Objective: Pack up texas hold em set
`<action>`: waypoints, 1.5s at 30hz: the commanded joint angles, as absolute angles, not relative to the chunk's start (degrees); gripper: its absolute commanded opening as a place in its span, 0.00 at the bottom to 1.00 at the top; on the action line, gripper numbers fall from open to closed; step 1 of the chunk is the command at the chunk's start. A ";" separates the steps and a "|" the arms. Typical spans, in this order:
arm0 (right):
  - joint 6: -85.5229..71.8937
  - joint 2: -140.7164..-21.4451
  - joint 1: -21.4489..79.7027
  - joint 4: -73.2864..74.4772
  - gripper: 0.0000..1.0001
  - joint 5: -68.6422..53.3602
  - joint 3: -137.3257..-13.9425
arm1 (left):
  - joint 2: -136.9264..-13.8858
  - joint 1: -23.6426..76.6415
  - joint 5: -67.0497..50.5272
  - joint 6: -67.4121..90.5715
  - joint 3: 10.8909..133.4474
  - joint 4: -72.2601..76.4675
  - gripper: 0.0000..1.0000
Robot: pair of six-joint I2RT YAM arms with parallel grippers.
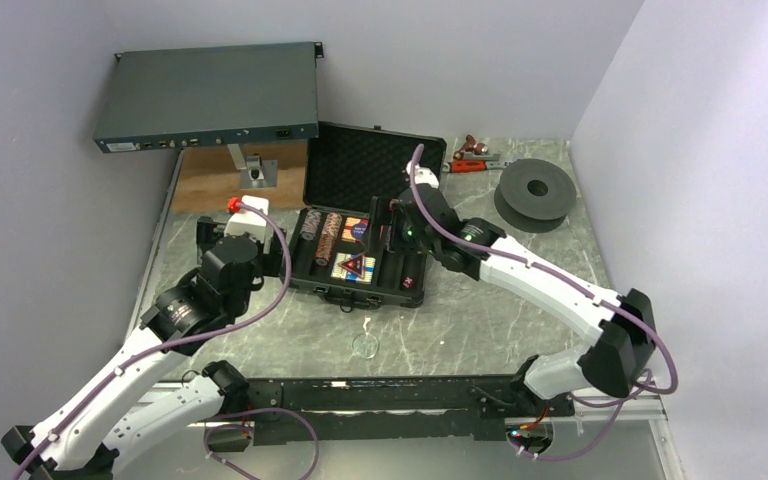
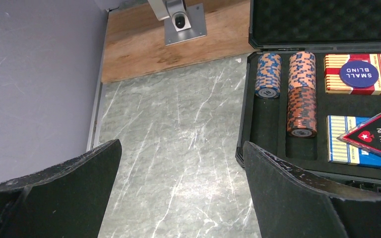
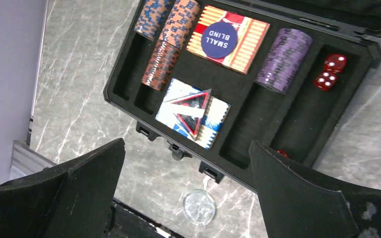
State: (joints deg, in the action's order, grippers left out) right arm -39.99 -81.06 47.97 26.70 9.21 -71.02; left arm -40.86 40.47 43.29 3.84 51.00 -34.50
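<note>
The left hand (image 2: 181, 148) hangs over the grey bench (image 2: 178, 124), fingers wide apart, holding nothing — the right hand (image 3: 187, 146) too, above the black case (image 1: 365, 165). The case lies open mid-bench, with chips (image 3: 284, 59), cards (image 3: 250, 44) and red dice (image 3: 336, 63) inside. Far behind sits a black spool (image 1: 535, 195).

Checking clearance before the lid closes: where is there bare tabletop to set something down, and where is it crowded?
Bare marble left of the case, in front of the wooden board; more at the right edge, nearer than the spool. In front of the case lies only a clear disc. Crowded: far right, spool beside red tools.
</note>
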 commanded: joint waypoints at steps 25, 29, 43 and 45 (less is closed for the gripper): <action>-32.16 -67.82 47.01 32.21 1.00 19.26 -62.09 | -51.13 56.62 26.18 21.51 53.38 -42.49 0.90; -31.42 -67.54 46.44 32.65 1.00 20.13 -61.81 | -53.56 60.45 25.83 25.85 50.38 -40.33 0.88; -31.16 -60.83 34.92 31.35 1.00 13.20 -56.18 | -65.49 70.49 26.60 35.61 45.27 -30.75 0.87; -30.73 -60.32 34.22 31.50 1.00 13.26 -55.84 | -68.78 71.55 26.34 36.25 45.92 -29.83 0.87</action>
